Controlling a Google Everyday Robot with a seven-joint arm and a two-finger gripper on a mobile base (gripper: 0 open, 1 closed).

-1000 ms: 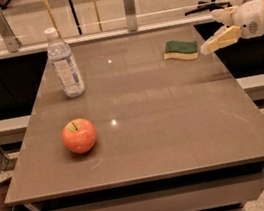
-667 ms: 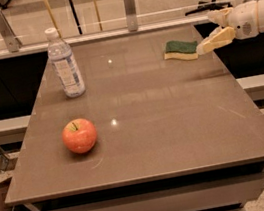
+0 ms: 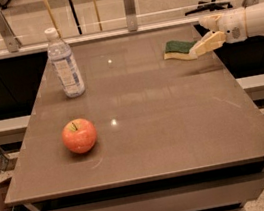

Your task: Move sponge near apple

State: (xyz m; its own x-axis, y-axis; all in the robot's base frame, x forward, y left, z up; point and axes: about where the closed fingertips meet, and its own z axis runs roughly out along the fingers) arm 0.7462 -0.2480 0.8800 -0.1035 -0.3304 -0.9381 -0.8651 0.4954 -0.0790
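From my console, reading left to right: a clear water bottle (image 3: 64, 63) stands upright toward the back left of the brown table (image 3: 176, 125), and in front of it, near the left front edge, sits the apple (image 3: 79, 135), stem up, well apart from the bottle. The middle of the tabletop carries nothing that matters to me. Far over at the back right lies the sponge (image 3: 178, 49), flat, green side up with the pale foam showing along its near edge, close to the table's right border. Just beside it on the right is the gripper (image 3: 200, 36), reaching in from the right edge at sponge height; its jaws stand apart with nothing between them, and the lower finger (image 3: 206, 43) appears to touch or nearly touch the sponge's right end, though I cannot say for certain that there is contact. As I judge it, the task is barely begun: the sponge and the apple sit at opposite corners, almost the whole tabletop between them. What is left is the grasp itself, a lift, a long diagonal carry toward the front left, and a release beside the apple without nudging it or clipping the bottle
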